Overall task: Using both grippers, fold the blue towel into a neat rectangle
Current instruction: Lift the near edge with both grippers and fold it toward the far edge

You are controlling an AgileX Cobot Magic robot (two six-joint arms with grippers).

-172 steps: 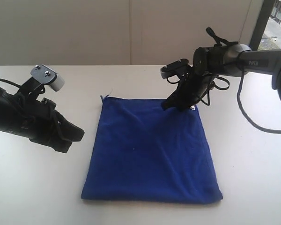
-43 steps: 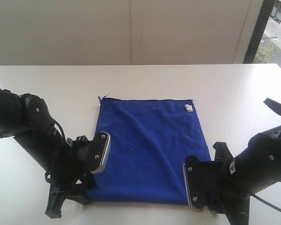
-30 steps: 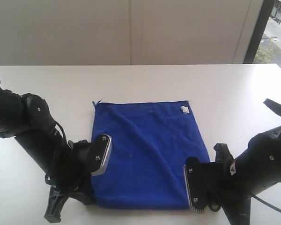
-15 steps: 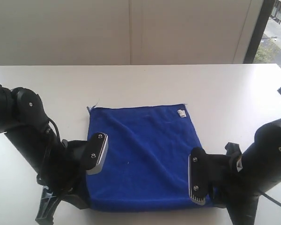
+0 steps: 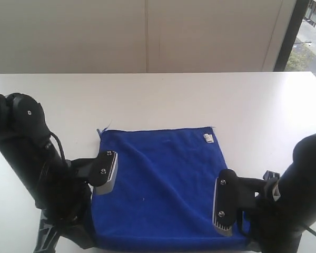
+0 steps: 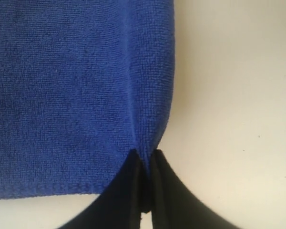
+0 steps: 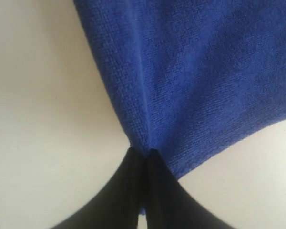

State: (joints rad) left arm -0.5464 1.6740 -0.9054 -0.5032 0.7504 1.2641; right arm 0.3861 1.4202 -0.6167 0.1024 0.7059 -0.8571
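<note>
The blue towel point(image 5: 158, 179) lies spread flat on the white table point(image 5: 253, 105), with no fold in it that can be seen. It runs from both sets of jaws out to its far edge.

The left gripper point(image 6: 144, 157) has its jaws pinched tight on a small pleat of cloth at the side hem, just in from the near corner. The right gripper point(image 7: 142, 153) is clamped the same way on the opposite side hem, and the cloth puckers into each nip. The 2 grips sit level with each other across the near edge.

So the grasp looks done. What remains, as I judge it, is the fold itself: lift the near edge, carry it over to the far edge, lay it down square, then probably 1 more fold to get a neat rectangle.

A small white tag point(image 5: 207, 138) sits at the far corner ahead of the right jaws. Soft creases run across the cloth between the 2 grips. Nothing else shows on the table ahead of the jaws. The likeliest hindrance is the bulky arms themselves, which lean over the near corners.
</note>
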